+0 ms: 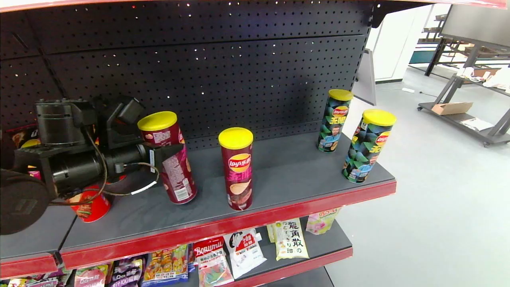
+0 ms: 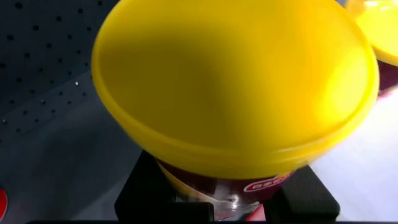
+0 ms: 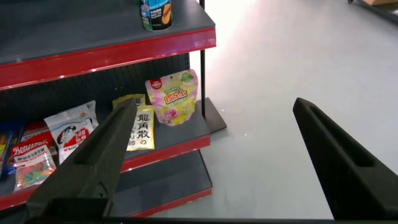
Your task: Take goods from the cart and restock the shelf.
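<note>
A maroon chip can (image 1: pixel 172 159) with a yellow lid is clamped at mid-height by my left gripper (image 1: pixel 166 153). It leans with its top toward the left, and its base is at the grey shelf board (image 1: pixel 287 171). The left wrist view looks down on this can's lid (image 2: pixel 236 81), with the black fingers (image 2: pixel 149 194) on either side of the body. A second maroon can (image 1: pixel 238 169) stands upright just to the right. My right gripper (image 3: pixel 211 155) hangs open and holds nothing, beside the shelf's lower tiers.
Two green-and-black cans (image 1: pixel 334 119) (image 1: pixel 368 145) stand near the shelf's right end. A red can (image 1: pixel 92 206) sits under my left arm. Snack bags (image 1: pixel 243 251) fill the tier below. A black pegboard (image 1: pixel 223 67) backs the shelf. Open floor (image 1: pixel 438 207) lies to the right.
</note>
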Tool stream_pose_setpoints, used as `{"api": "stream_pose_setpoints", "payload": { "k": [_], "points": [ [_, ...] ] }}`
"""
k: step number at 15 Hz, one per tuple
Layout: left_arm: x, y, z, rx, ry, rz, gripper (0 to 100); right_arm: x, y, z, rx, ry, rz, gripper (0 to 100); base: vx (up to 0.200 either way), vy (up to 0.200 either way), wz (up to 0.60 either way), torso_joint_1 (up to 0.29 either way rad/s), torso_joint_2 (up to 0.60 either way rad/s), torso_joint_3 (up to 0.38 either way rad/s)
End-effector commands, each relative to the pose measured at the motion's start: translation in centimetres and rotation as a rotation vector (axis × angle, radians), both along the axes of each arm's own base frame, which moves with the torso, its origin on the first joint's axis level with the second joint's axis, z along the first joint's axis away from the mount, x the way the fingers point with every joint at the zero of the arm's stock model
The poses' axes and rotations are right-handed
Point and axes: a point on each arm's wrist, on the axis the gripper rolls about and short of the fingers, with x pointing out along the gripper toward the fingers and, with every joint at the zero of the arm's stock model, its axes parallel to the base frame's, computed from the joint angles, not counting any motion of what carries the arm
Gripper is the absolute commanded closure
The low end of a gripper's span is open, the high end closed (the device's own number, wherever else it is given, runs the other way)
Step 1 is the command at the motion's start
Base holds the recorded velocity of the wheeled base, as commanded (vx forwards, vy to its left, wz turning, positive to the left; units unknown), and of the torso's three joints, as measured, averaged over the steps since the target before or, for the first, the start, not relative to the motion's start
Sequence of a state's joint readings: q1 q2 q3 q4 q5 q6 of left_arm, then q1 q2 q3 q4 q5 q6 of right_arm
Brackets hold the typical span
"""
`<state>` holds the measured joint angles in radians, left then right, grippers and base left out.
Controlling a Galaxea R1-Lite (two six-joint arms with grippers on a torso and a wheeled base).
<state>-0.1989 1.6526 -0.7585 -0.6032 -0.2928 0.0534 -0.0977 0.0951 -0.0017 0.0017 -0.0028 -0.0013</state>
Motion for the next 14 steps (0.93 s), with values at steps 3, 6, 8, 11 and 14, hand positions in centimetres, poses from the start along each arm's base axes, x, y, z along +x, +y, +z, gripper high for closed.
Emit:
{"api": "stream_pose_setpoints", "payload": {
  "k": [3,6,8,11,14],
  "points": [
    [4.6,-1.5,-2.0,0.011,0.007,0.015,100,0.0,0.0,0.0,0.000,0.002,-0.001,0,0.000,0.000,0.00,0.000,0.00,0.000],
    [7.4,-3.3,-1.7,-0.001,-0.029,0.006,100,0.0,0.0,0.0,0.000,0.002,-0.001,0,0.000,0.000,0.00,0.000,0.00,0.000],
    [9.1,-4.0,-1.8,0.000,-0.048,0.024,100,0.0,0.0,0.0,0.000,0.002,-0.001,0,0.000,0.000,0.00,0.000,0.00,0.000],
    [10.9,-5.3,-2.2,-0.001,-0.068,0.093,100,0.0,0.0,0.0,0.000,0.002,-0.001,0,0.000,0.000,0.00,0.000,0.00,0.000],
    [12.0,-7.0,-1.5,-0.082,-0.069,0.153,100,0.0,0.0,0.0,0.000,0.002,-0.001,0,0.000,0.000,0.00,0.000,0.00,0.000]
  ]
}}
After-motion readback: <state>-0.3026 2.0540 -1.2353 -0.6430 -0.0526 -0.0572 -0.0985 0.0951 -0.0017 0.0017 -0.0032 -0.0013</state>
